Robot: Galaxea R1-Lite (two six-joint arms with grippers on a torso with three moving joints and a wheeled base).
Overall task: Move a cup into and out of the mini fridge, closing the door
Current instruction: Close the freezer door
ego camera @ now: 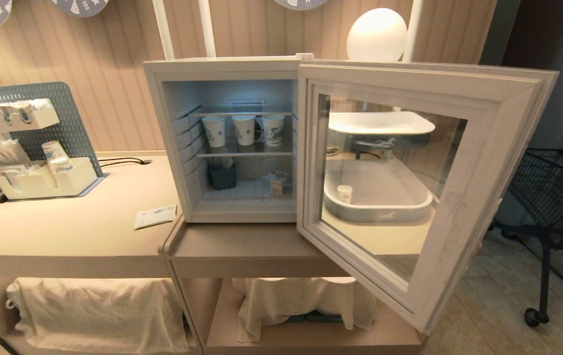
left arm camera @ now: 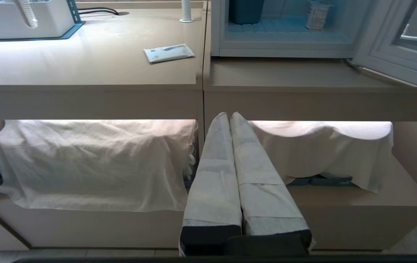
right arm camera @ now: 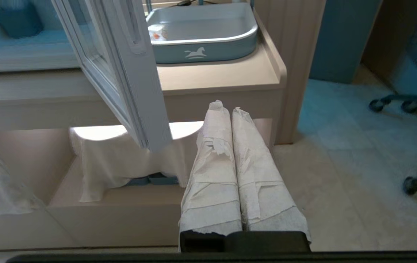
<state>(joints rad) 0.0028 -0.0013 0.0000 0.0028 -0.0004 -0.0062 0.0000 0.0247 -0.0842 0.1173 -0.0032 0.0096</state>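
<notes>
Fridge mouth open, door blocks the right side

Door (ego camera: 424,182) swung wide between mini fridge (ego camera: 227,143) and grey tray (right arm camera: 201,36). Upper shelf filled by three paper cups (ego camera: 244,129); bottom has dark bin (ego camera: 223,176) left, small carton (ego camera: 276,184) right, gap between.

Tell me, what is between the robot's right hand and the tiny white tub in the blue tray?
In the right wrist view, the shut right hand points at the tiny white tub in the blue-grey tray; bare beige counter lies between, the open glass fridge door beside.

Right hand (right arm camera: 226,107) closed, low before counter; door (right arm camera: 121,73) open; cup (right arm camera: 157,32) in tray (right arm camera: 208,47).
</notes>
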